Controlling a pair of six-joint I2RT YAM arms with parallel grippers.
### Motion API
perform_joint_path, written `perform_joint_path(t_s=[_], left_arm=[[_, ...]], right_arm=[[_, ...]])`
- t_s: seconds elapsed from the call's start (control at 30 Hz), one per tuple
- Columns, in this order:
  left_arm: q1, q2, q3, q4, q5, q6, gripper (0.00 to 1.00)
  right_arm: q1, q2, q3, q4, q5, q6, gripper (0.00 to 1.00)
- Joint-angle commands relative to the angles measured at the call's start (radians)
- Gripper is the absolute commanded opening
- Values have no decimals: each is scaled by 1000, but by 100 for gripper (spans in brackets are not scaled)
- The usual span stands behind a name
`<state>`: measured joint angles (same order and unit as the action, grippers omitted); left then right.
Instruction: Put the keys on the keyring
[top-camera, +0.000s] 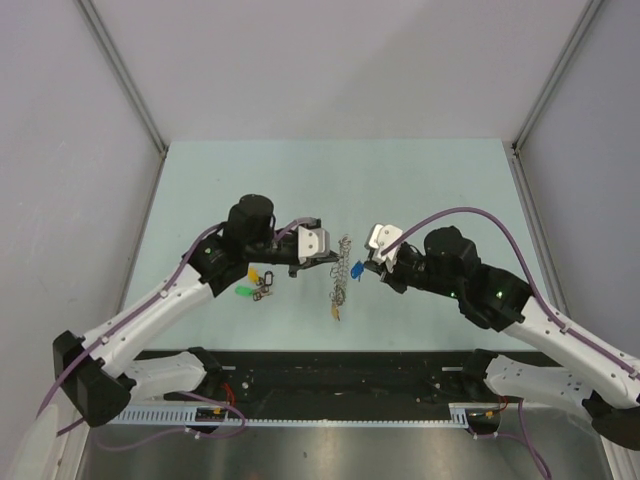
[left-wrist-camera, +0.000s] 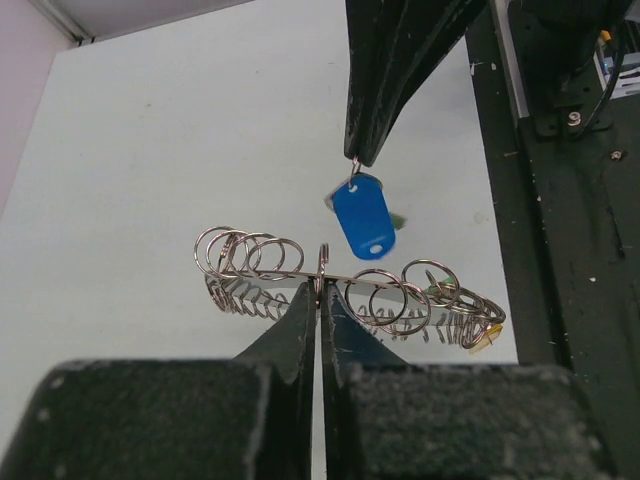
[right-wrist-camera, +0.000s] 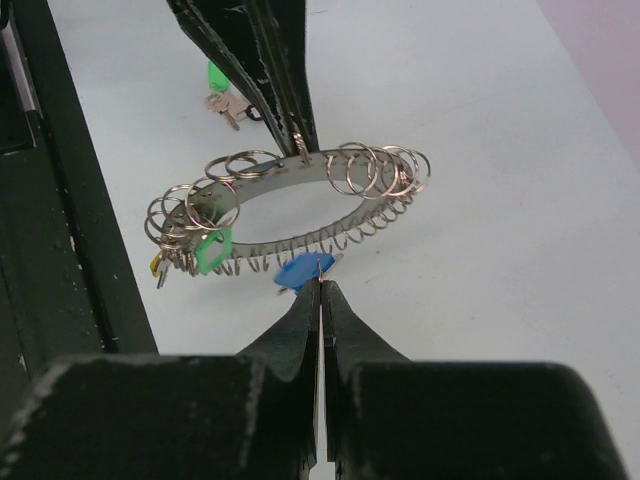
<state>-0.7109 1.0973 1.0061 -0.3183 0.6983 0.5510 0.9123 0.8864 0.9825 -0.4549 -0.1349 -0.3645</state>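
My left gripper (top-camera: 335, 258) is shut on the rim of the keyring (top-camera: 341, 277), a large metal ring fringed with small split rings. It holds the keyring edge-up over the middle of the table. In the left wrist view the tips (left-wrist-camera: 321, 285) pinch the keyring (left-wrist-camera: 420, 290) at a small ring. My right gripper (top-camera: 365, 268) is shut on the tiny ring of a blue-tagged key (right-wrist-camera: 303, 270), which hangs right beside the keyring (right-wrist-camera: 290, 185). The blue tag (left-wrist-camera: 362, 217) dangles just right of the rim. Two more keys (top-camera: 256, 281), tagged yellow and green, lie on the table under the left arm.
A green tag (right-wrist-camera: 212, 248) and a yellow one (right-wrist-camera: 158, 264) hang on the keyring's crowded end. The green-tagged key (right-wrist-camera: 216, 78) lies behind the left gripper's fingers (right-wrist-camera: 270, 60). A black rail (top-camera: 340, 365) runs along the table's near edge.
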Motion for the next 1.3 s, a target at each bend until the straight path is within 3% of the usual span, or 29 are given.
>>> perform_joint_path(t_s=[0.0,0.3,0.57,1.27], left_arm=[[-2,56,116,-45,92,111,0],[-2,95,105,-70,55,119,0],[-2,-7,3,21,66,95,0],[-10,-4,-18,48,89,86,0]], right_arm=[[7,-1,47,56,41,-70,0],[71,88,102,32,103,-157,0],[74,75,102,27,78,-142,0],[80,102,102,42,17,-160,0]])
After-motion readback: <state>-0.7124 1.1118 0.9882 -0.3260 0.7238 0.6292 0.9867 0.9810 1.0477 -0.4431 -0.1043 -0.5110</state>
